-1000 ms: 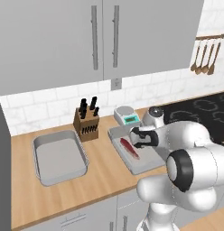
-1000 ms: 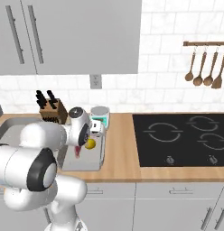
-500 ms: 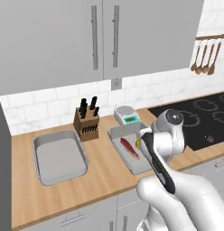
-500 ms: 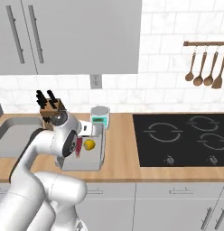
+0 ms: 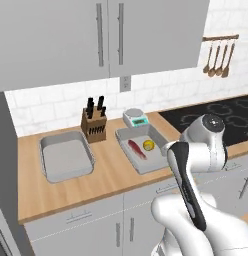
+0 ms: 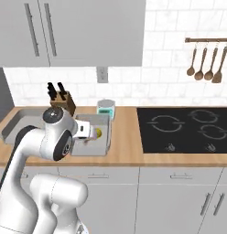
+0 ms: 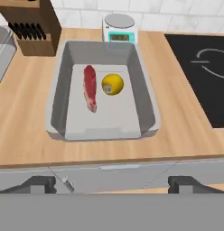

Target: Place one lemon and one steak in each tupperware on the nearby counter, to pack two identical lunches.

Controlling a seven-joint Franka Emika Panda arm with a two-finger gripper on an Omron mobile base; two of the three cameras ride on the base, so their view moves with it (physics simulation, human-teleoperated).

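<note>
Fingertips (image 7: 40, 184) stand wide apart and hold nothing, the gripper (image 7: 111, 185) hovering back over the counter's (image 7: 186, 131) front edge. Just ahead of it sits one tupperware (image 7: 145, 97) with a steak (image 7: 90, 94) and a lemon (image 7: 112, 84) side by side inside. Farther left on the counter, past the knife block (image 5: 94, 124), lies the second tupperware (image 5: 65, 156), nothing in it.

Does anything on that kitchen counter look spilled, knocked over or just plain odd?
Nothing stands out. One tupperware holds a steak and a lemon lying side by side; the other tupperware sits empty on the counter. The knife block and the scale stand upright.
</note>
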